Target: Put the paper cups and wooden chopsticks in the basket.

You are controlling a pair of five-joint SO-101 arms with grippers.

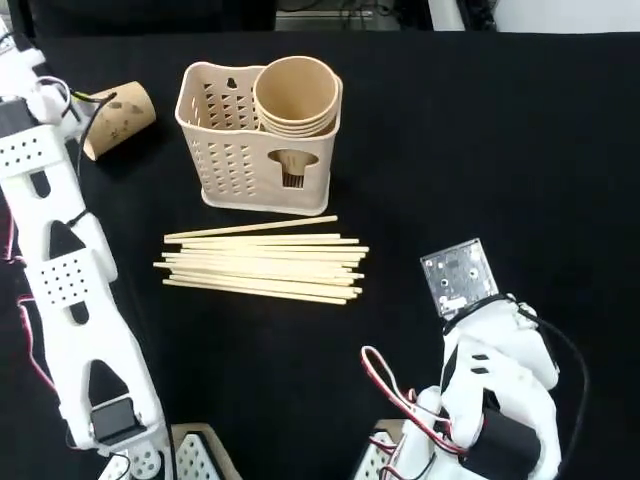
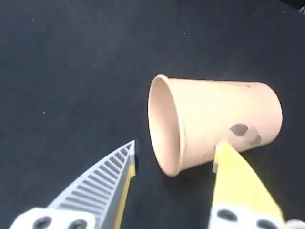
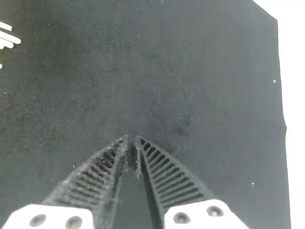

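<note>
A tan paper cup (image 1: pixel 120 118) (image 2: pixel 214 124) lies on its side near the far left corner of the black tabletop (image 1: pixel 480 150), just left of the beige perforated plastic basket (image 1: pixel 240 165). One compartment of the basket holds a nested stack of matching paper cups (image 1: pixel 296 92). The left gripper (image 2: pixel 175 145) hangs over the lying cup with its jaws spread, one finger beside the open rim and the other across the cup's wall; I cannot tell whether either touches. The cup looks light, thin-walled and easy to crush, and it will likely roll, so a gentle pinch at the stiffer rolled rim seems best. The loose bundle of pale wooden chopsticks (image 1: pixel 262 265) lies mid-table in front of the basket. The right gripper (image 3: pixel 132 138), jaws pressed together, hangs over bare cloth toward the near right corner.
</note>
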